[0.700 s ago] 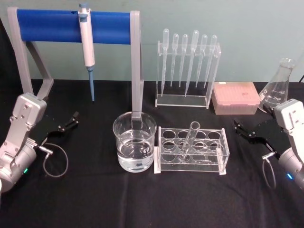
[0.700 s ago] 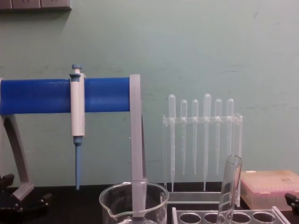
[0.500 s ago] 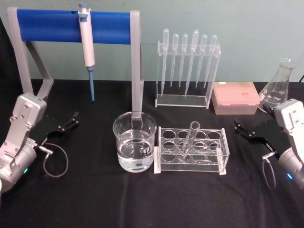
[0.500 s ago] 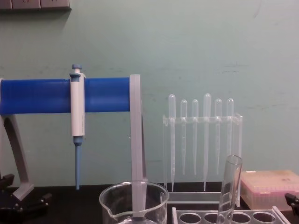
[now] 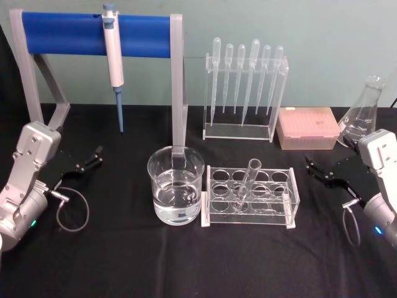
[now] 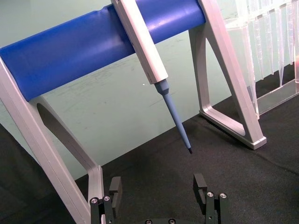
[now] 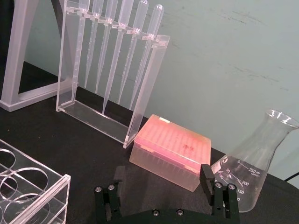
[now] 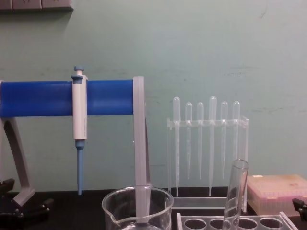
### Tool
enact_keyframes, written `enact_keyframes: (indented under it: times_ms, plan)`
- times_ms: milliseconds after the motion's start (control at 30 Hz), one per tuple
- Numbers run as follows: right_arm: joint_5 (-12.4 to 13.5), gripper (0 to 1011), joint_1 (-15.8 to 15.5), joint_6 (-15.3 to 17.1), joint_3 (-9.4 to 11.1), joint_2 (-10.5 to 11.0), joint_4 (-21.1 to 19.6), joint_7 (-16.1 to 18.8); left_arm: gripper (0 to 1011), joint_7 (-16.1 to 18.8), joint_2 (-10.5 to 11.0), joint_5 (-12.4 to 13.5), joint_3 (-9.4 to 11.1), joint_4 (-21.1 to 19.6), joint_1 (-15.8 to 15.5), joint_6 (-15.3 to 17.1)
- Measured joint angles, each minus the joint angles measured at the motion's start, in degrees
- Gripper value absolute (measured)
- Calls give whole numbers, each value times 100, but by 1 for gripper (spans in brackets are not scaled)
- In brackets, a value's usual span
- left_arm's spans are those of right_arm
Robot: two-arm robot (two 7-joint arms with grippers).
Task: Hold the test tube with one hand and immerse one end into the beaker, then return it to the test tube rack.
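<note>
So, I'd say I'm starting: tube [image 5: 248, 180] in rack [image 5: 293, 198], left gripper [image 5: 93, 158] and right gripper [image 5: 312, 169] both open, empty; next, right grasps tube.

beaker [image 8: 139, 211] — base cut off by chest view's bottom edge, test tube [image 8: 236, 191] — lower end likewise

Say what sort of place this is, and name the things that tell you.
Probably a laboratory bench: a test tube leans in a clear rack beside a beaker of clear liquid, and a micropipette hangs on a blue stand.
</note>
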Motion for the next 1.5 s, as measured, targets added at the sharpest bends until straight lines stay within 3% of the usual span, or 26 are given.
enact_keyframes:
  times_ms: [1067, 1233, 1500]
  plan:
    - [-1, 1002, 0, -2, 5, -1, -3, 7, 1000, 0, 0, 0, 0, 0, -1, 0]
    - [99, 1002, -110, -165, 182, 61, -363, 180, 1000, 0, 0, 0, 0, 0, 0, 0]
    - [378, 1002, -545, -314, 505, 418, -1128, 577, 1000, 0, 0, 0, 0, 0, 0, 0]
